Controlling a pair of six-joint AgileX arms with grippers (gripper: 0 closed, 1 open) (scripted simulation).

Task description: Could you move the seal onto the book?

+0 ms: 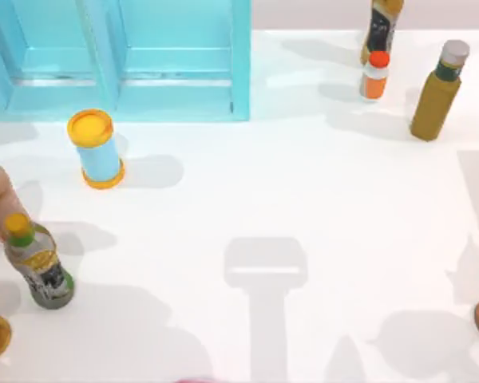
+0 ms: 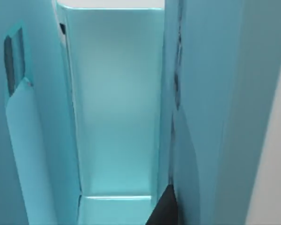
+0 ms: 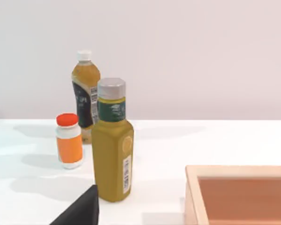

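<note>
From above, the white table (image 1: pixel 319 191) carries one light-blue cabinet (image 1: pixel 184 80) at the back left, one blue can with a yellow lid (image 1: pixel 96 150) before it, two bottles (image 1: pixel 38 263) at the left edge and three at the back right: a tea bottle (image 1: pixel 381 28), a small orange-capped bottle (image 1: pixel 374 76) and an olive bottle (image 1: pixel 437 92). The left wrist view has the left gripper (image 2: pixel 165 212) close against the cabinet's panels. The right wrist view has the right gripper (image 3: pixel 79 211) near those three bottles, one wooden box (image 3: pixel 239 192) beside them.
</note>
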